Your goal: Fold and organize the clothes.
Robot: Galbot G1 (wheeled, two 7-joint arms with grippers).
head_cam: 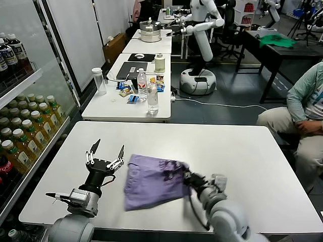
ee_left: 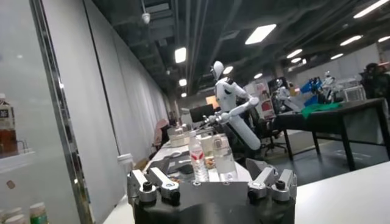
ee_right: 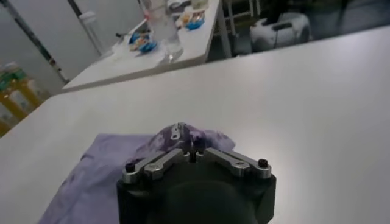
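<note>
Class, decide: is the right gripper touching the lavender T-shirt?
Touching. In the right wrist view the right gripper is pinched shut on a raised fold of the lavender T-shirt.

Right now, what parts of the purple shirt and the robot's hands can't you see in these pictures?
- Light purple cotton T-shirt: lies folded and mostly flat on the white table; head view shows no sleeves or collar, folds hide them.
- Its near edge: right wrist view, the right gripper body covers it.
- Printed front: only a dark patch shows by the right gripper, figures too small.
- Left gripper: open, raised; left wrist view misses the shirt.
- The table under the shirt: hidden.
</note>
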